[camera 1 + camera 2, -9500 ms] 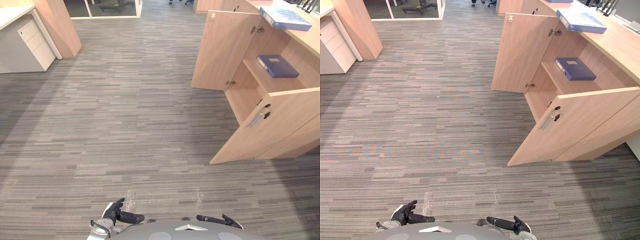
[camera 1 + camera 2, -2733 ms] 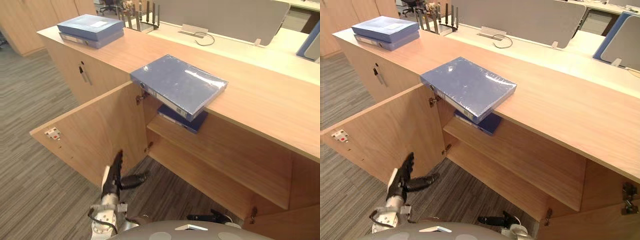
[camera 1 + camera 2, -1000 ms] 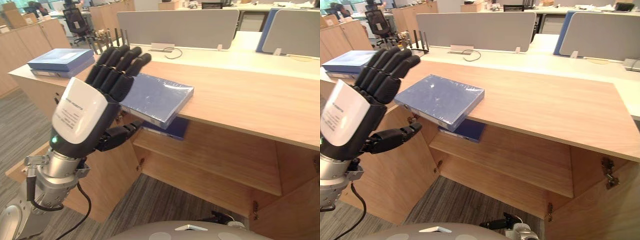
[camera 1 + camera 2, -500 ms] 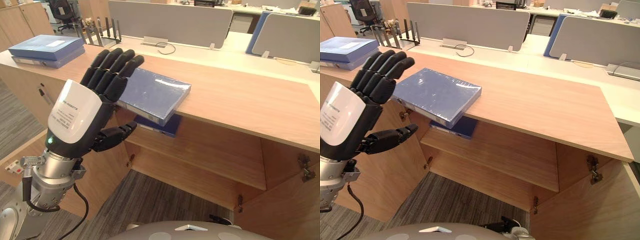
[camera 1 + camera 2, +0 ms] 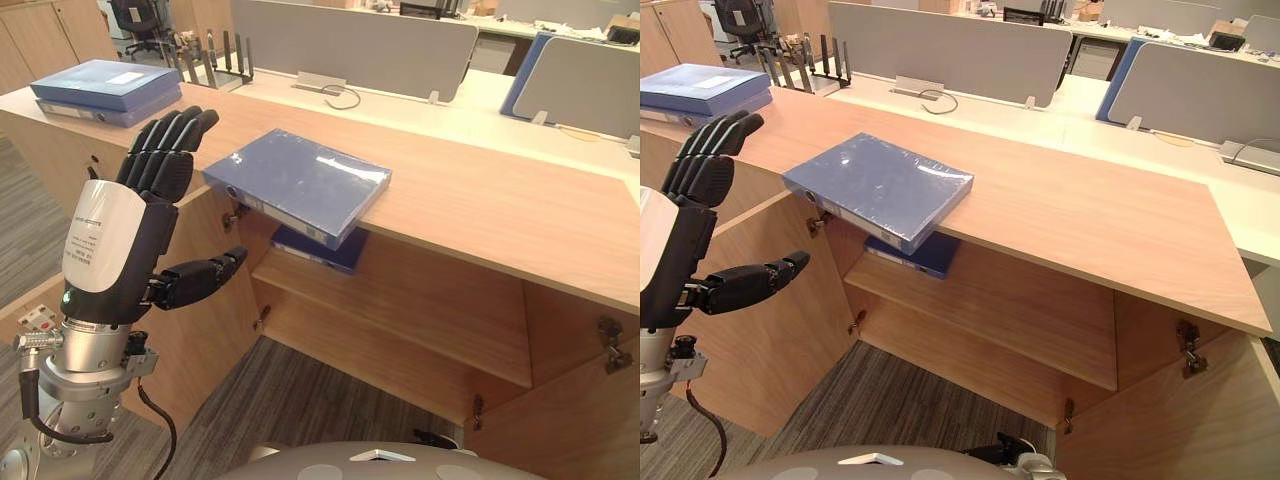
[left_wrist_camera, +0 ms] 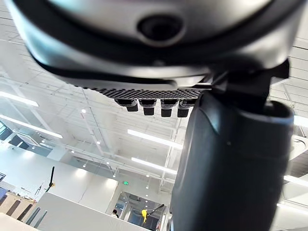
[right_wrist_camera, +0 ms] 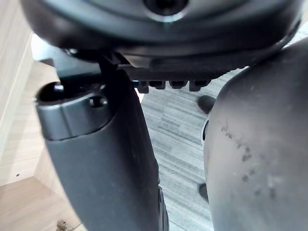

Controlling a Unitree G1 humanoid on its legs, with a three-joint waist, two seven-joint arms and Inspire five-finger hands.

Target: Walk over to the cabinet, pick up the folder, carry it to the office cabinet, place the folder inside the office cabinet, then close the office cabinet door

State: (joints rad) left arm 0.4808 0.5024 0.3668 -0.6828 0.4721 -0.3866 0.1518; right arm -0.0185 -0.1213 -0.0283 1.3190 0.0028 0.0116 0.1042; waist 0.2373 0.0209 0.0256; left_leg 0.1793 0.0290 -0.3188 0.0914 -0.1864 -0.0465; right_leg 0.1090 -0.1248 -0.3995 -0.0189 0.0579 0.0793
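The left hand's fingers (image 5: pixel 168 140) are straight and spread a little, pointing up and forward, and the thumb (image 5: pixel 203 279) sticks out sideways toward the cabinet opening. Nothing is in my grasp. The left hand (image 5: pixel 108 235) stands upright with its white back facing the head camera, raised on the forearm in front of the open left door (image 5: pixel 205 335).

The left wrist view looks past the fingertips (image 6: pixel 151 107) at ceiling lights (image 6: pixel 154 139). From the head I see what that camera misses: the blue folder (image 5: pixel 300 183) lying flat on the cabinet top (image 5: pixel 480 205), with one corner hanging over the front edge above the open compartment. It sits just right of my fingers and clear of them.

A second blue folder (image 5: pixel 322 248) lies on the inner shelf (image 5: pixel 420 315) below it. A stack of folders (image 5: pixel 105 88) rests at the far left end of the top. The right door (image 5: pixel 565 420) also stands open.

The right wrist view shows carpet (image 7: pixel 178 125) and a wood panel (image 7: pixel 14 96) past the right hand (image 7: pixel 101 159), which is low by my side. Its fingers look straight and hold nothing.

Half a second ago my left fingers overlapped the folder's near edge in the head views. The hand has since drawn off to the left, while the folder lies as it did.
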